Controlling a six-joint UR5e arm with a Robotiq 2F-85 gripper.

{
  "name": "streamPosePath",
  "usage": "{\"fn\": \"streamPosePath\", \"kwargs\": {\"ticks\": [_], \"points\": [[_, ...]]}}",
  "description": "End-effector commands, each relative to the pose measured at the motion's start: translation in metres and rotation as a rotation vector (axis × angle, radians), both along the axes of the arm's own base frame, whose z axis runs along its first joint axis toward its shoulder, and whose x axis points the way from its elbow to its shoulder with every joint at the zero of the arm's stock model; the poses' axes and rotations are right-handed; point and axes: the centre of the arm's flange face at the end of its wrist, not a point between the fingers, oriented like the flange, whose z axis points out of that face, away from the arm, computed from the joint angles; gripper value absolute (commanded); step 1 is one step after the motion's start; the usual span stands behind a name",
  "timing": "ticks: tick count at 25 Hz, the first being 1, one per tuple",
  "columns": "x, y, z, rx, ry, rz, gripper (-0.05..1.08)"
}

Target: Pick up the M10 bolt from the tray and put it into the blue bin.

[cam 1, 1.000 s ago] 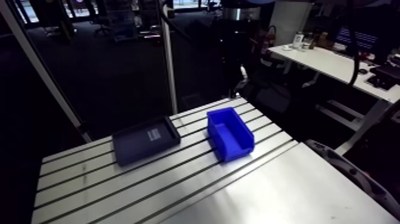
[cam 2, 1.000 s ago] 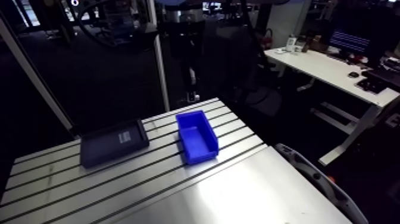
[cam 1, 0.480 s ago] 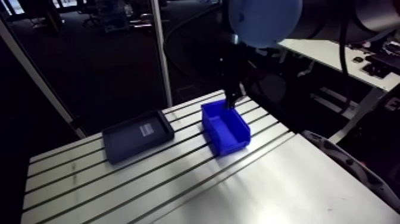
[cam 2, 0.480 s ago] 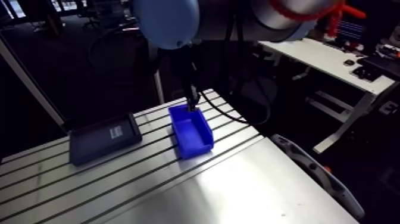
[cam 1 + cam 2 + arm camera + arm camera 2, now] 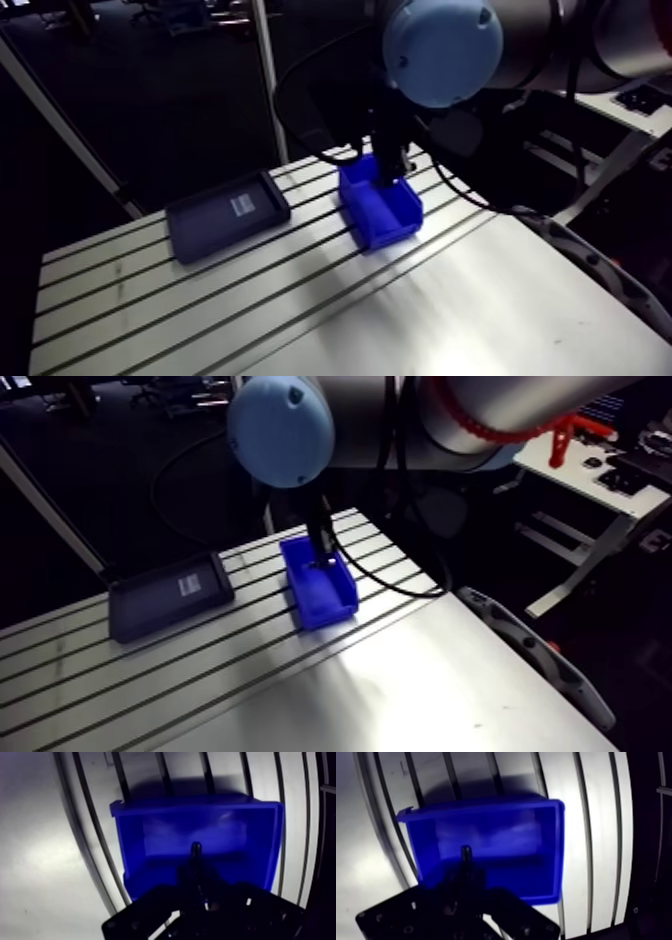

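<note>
The blue bin (image 5: 381,207) stands on the slotted table, right of the dark tray (image 5: 228,213). My gripper (image 5: 388,172) hangs straight down over the bin's inside. In the wrist view the dark fingers stand close together above the bin's floor (image 5: 165,832), shut on a small dark stub, the M10 bolt (image 5: 196,848), which pokes out past their tips. The bolt's tip is above the floor and I cannot tell if it touches. On the tray I see only a pale label (image 5: 243,205).
A slanted metal post (image 5: 266,75) rises behind the table's far edge. A smooth metal plate (image 5: 470,320) covers the table's near right part. A grey curved bar (image 5: 590,265) runs along the table's right side.
The arm swung down and the camera shifted with it. The gripper, earlier high behind the bin's far end, now hangs lower over the bin's inside. Bin and tray have not moved on the table.
</note>
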Motion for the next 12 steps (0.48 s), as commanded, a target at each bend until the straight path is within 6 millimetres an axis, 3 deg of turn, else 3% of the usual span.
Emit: {"fn": "streamPosePath", "kwargs": {"ticks": [1,12], "points": [[-0.003,0.002,-0.013,-0.004,-0.007,-0.001,1.07],[-0.007,0.001,-0.033,-0.014,-0.020,0.002,1.07]]}}
